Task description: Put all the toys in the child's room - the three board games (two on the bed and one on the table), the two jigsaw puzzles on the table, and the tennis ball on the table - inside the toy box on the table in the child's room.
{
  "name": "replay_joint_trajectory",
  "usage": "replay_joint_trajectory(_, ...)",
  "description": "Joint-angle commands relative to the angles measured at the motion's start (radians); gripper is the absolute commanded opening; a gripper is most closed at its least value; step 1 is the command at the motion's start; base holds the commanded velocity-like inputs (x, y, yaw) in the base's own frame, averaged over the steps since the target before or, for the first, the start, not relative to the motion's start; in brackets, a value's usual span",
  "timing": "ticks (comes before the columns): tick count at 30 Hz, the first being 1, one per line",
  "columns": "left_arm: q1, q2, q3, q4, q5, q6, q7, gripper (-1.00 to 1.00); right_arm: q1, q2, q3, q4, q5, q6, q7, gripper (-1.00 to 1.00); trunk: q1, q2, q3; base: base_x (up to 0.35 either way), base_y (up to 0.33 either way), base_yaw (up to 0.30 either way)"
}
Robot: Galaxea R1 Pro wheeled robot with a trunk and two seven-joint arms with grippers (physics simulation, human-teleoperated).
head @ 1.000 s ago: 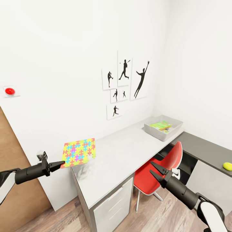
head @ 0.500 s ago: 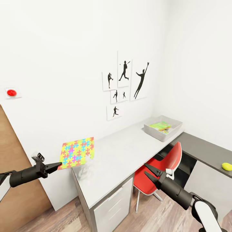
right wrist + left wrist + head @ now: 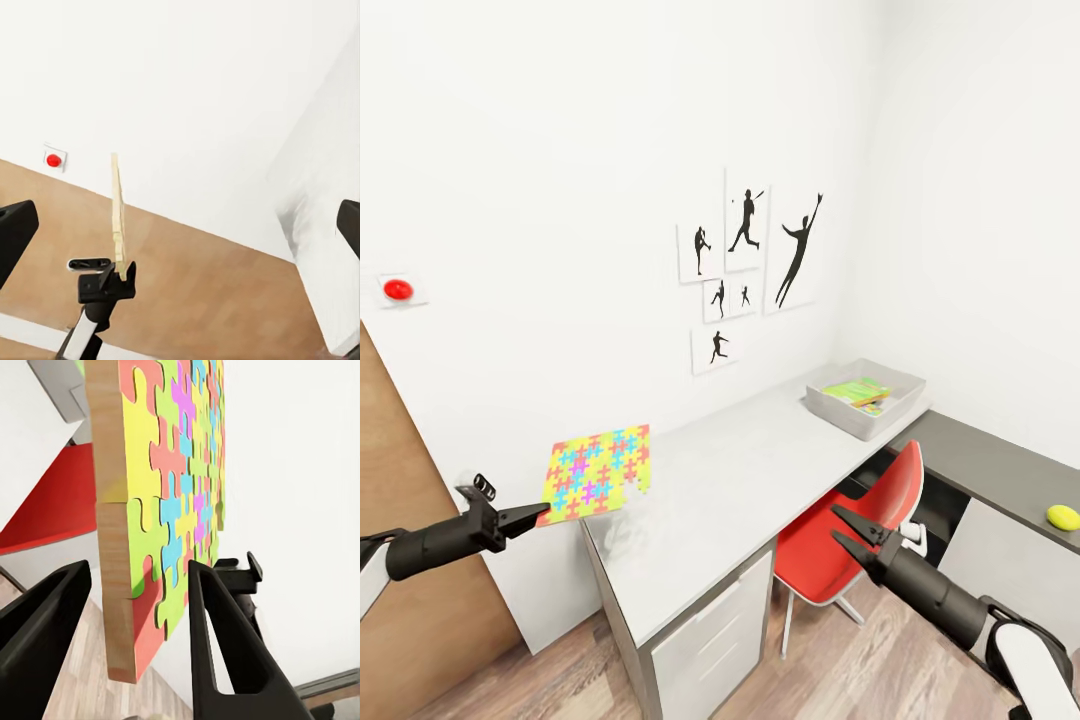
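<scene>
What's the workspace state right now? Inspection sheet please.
Surface: table pale grey, white drawers below; dark grey cabinet adjoins it.
Job's things: puzzle held off the table's near end; toy box at the far end, with a green-topped item inside; tennis ball on the cabinet.
Clutter: red chair tucked at the table.
Grippers: left gripper pinches the puzzle's edge; right gripper open, empty, over the chair.
Cables: nothing seen.
Surroundings: white walls, silhouette pictures, red button, wood door, plank floor.
</scene>
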State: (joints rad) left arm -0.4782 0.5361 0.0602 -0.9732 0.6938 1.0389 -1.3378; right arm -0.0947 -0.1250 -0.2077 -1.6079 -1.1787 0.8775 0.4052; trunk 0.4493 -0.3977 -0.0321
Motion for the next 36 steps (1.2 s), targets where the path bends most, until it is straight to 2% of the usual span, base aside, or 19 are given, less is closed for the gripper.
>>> replay_joint_trajectory(1,-0.001,0.000,0.000,0.000,0.002,0.008,-0.002,-1.00,-0.002,-0.001,-0.003,0.000,0.003,0.014,0.004,1.00,0.001,-0.002,-0.002,0.000,0.000,0.000)
replay_joint_trajectory(4,-0.001,0.002,0.000,-0.003,0.005,0.008,-0.016,-1.00,-0.010,0.004,-0.009,-0.001,0.002,0.079,0.002,1.00,0.001,-0.002,-0.002,0.000,0.000,0.000)
replay_joint_trajectory(7,-0.010,0.003,0.002,-0.006,0.003,0.008,-0.059,-1.00,-0.050,0.015,-0.003,-0.001,0.001,0.125,-0.001,1.00,0.001,-0.002,-0.002,0.000,0.000,0.000)
replay_joint_trajectory(9,-0.022,0.005,0.001,-0.008,0.002,0.008,-0.080,-1.00,-0.073,0.019,0.015,0.000,0.003,0.141,-0.017,1.00,0.001,-0.002,-0.002,0.000,0.000,0.000)
replay_joint_trajectory(11,-0.032,0.007,0.000,-0.008,0.001,0.008,-0.089,-1.00,-0.088,0.012,0.031,0.000,0.003,0.150,-0.068,1.00,0.001,-0.002,-0.002,0.000,0.000,0.000)
replay_joint_trajectory(15,-0.036,0.009,-0.005,-0.017,-0.002,0.008,-0.093,-1.00,-0.093,0.020,0.040,0.000,-0.002,0.154,-0.099,1.00,0.001,-0.002,-0.002,0.000,0.000,0.000)
replay_joint_trajectory(23,-0.037,0.013,-0.011,-0.017,-0.002,0.008,-0.095,-1.00,-0.084,0.024,0.043,0.000,-0.003,0.146,-0.102,1.00,0.001,-0.002,-0.002,0.000,0.000,0.000)
replay_joint_trajectory(36,-0.037,0.014,-0.013,-0.017,-0.003,0.008,-0.095,-1.00,-0.077,0.024,0.017,0.000,-0.009,0.144,-0.100,1.00,0.001,-0.002,-0.002,0.000,0.000,0.000)
